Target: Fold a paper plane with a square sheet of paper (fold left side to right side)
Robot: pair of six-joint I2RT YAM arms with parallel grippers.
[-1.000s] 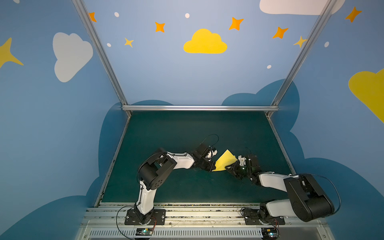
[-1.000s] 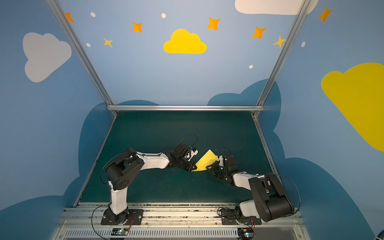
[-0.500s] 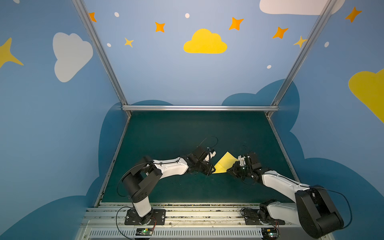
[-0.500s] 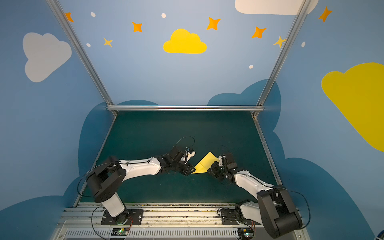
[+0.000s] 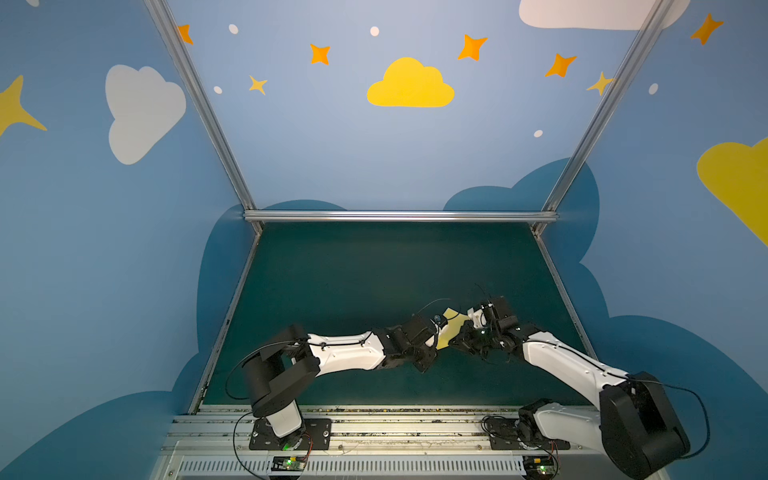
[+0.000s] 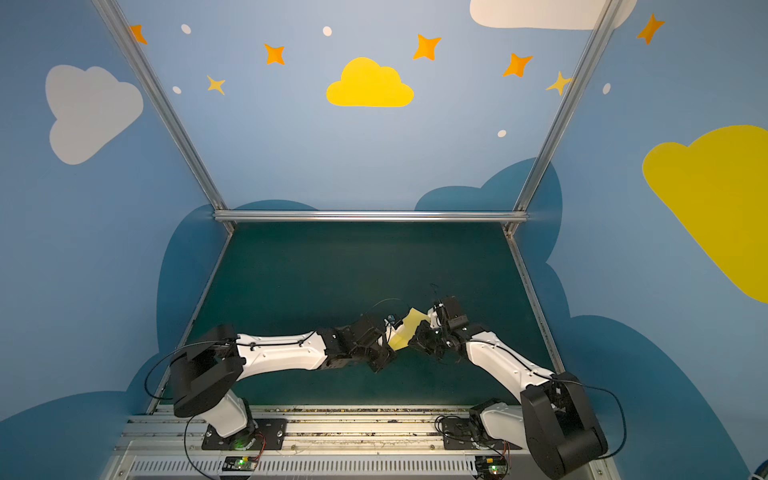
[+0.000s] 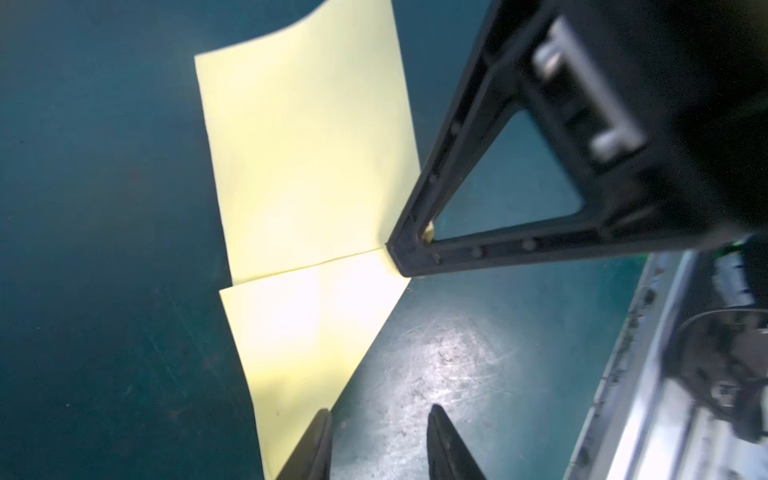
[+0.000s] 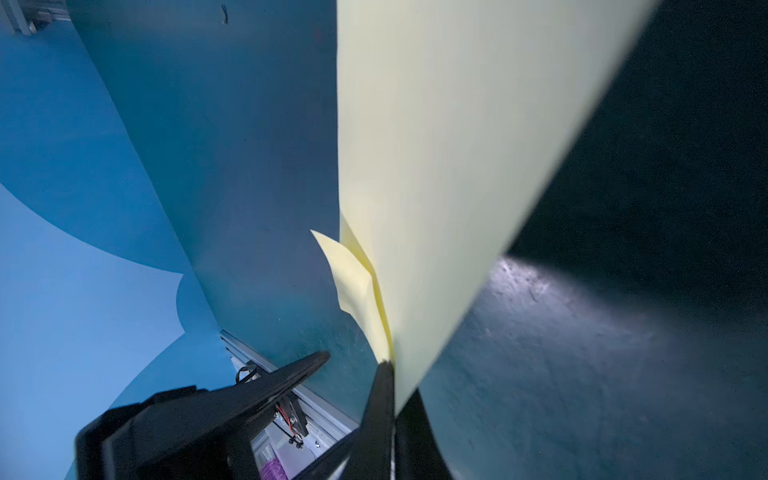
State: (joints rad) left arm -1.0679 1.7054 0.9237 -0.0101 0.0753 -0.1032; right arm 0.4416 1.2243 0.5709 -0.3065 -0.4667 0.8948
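The square sheet of paper (image 7: 307,166) is pale yellow, with one sharp crease across it, and stands partly lifted off the green mat (image 5: 365,270). In both top views only a small part of the sheet (image 5: 451,326) (image 6: 409,330) shows between the two wrists. My right gripper (image 8: 390,365) is shut on the paper's edge at the end of the crease; its fingers (image 7: 419,245) show in the left wrist view. My left gripper (image 7: 379,409) is open with bare mat between its fingertips, one fingertip beside the sheet's lower edge. No paper plane is in view.
Both arms reach low across the mat and meet right of centre, left gripper (image 5: 434,343) close to right gripper (image 5: 459,336). An aluminium rail (image 5: 374,419) runs along the front edge. Blue painted walls (image 5: 374,158) enclose the back and sides.
My left gripper has opened and let go of the paper. Both arms have risen a little higher over the mat, and less of the sheet shows between them.
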